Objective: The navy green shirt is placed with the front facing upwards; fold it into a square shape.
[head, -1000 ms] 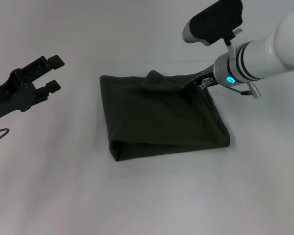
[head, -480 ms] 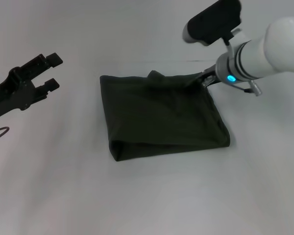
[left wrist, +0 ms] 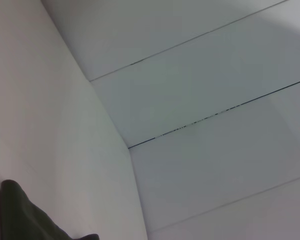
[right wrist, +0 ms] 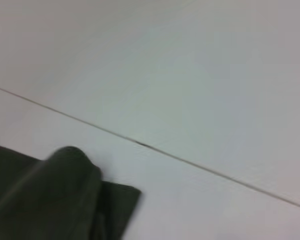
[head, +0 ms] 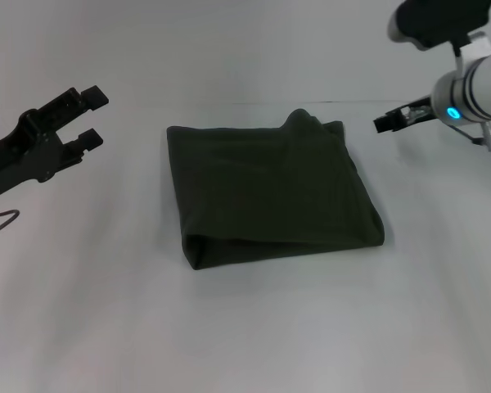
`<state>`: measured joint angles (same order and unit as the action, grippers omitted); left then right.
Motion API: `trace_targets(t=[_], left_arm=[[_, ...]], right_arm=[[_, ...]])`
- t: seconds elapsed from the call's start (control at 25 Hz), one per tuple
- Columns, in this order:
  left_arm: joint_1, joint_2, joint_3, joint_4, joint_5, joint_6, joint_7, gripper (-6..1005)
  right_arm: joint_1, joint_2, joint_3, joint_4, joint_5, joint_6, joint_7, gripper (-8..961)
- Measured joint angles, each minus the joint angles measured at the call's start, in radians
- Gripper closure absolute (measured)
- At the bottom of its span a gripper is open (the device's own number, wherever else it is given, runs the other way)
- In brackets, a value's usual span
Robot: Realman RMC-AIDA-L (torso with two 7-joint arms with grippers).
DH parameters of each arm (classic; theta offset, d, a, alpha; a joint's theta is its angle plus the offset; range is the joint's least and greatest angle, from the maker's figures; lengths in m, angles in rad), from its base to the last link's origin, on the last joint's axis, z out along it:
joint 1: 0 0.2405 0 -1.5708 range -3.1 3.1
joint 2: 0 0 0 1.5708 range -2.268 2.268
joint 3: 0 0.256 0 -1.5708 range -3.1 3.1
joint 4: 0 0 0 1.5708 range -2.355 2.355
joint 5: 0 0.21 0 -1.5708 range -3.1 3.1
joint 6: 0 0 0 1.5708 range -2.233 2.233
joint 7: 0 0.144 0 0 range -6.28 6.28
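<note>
Lying folded on white table (head: pixel 254 327): navy green shirt (head: pixel 270 196).

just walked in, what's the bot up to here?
Folding job. The navy green shirt lies on the white table as a rough square, with a small bump at its far edge. Neither arm holds it: the right end effector hangs just off the shirt's far right corner, and the left end effector hovers open, off to the shirt's left.
</note>
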<state>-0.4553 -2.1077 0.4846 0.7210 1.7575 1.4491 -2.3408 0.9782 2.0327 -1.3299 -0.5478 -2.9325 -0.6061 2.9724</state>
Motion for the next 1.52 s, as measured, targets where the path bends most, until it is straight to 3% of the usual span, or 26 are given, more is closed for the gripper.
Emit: trace_targets(t=[0.28, 0.48, 0.68, 0.76, 0.96, 1.28, 1.52], left_arm=[[0.001, 0.000, 0.004, -0.003, 0.000, 0.005, 0.000, 78], [0.003, 0.001, 0.009, -0.003, 0.003, 0.006, 0.000, 78], [0.005, 0.005, 0.009, -0.003, 0.007, 0.007, 0.015, 78], [0.003, 0.005, 0.009, -0.003, 0.007, 0.007, 0.021, 78], [-0.010, 0.006, 0.010, -0.010, 0.009, 0.007, 0.023, 79], [-0.016, 0.004, 0.012, -0.014, 0.010, 0.006, 0.023, 79], [-0.016, 0.002, 0.012, -0.014, 0.009, 0.007, 0.023, 79]], right_arm=[[-0.053, -0.012, 0.105, -0.090, 0.019, -0.119, -0.047, 160], [-0.098, -0.011, 0.310, -0.188, 0.196, -0.409, -0.271, 160], [-0.156, -0.043, 0.481, -0.202, 0.437, -0.703, -0.436, 161], [-0.182, -0.050, 0.502, -0.198, 0.508, -0.752, -0.456, 161], [-0.209, -0.049, 0.505, -0.173, 0.571, -0.769, -0.471, 160], [-0.179, -0.040, 0.498, -0.082, 0.562, -0.694, -0.492, 159], [-0.170, -0.028, 0.494, -0.072, 0.557, -0.666, -0.487, 373]])
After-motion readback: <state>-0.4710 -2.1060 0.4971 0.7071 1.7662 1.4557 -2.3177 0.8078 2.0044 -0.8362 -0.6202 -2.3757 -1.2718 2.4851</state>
